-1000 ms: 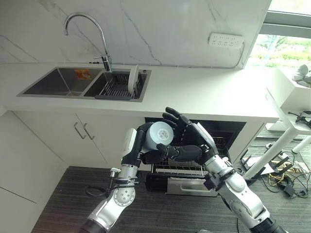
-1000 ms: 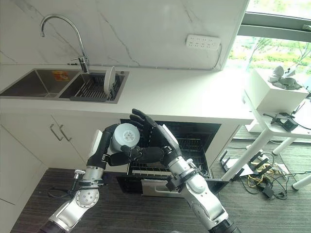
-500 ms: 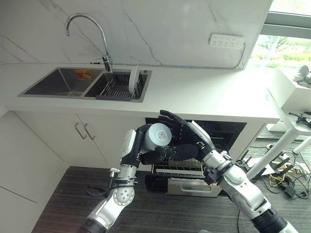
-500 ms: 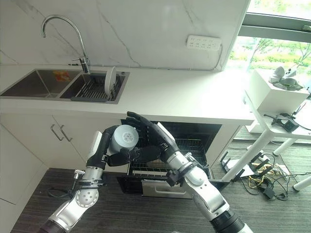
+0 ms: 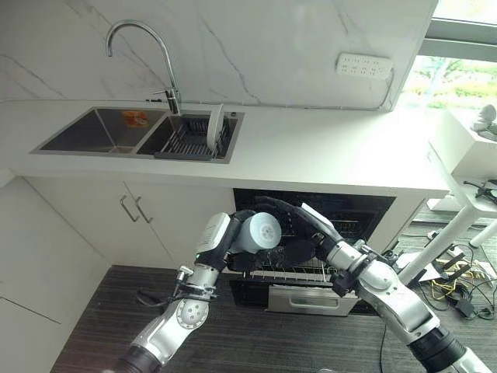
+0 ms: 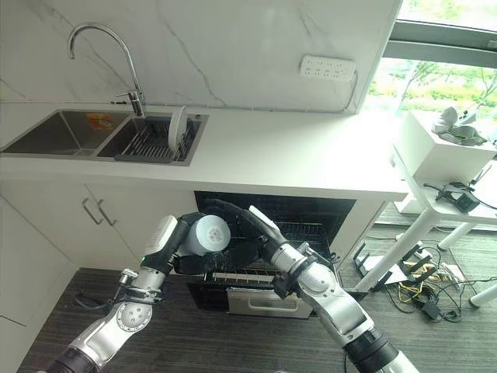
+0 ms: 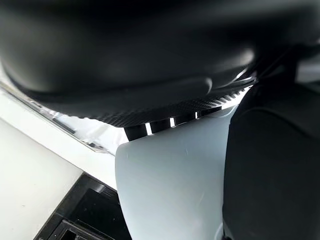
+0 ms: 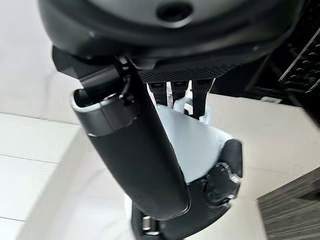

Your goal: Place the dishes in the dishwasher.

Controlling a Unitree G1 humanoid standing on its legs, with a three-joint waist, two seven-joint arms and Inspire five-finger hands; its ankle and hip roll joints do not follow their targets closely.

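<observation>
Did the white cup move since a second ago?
Yes. The white cup, gripped by the left hand, moved down from the counter edge, now before the dishwasher opening.

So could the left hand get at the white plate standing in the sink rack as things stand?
Probably not. The left hand is curled round the pale cup in front of the open dishwasher, with the right hand open beside the cup. The plate stands up in the sink rack, across the counter.
</observation>
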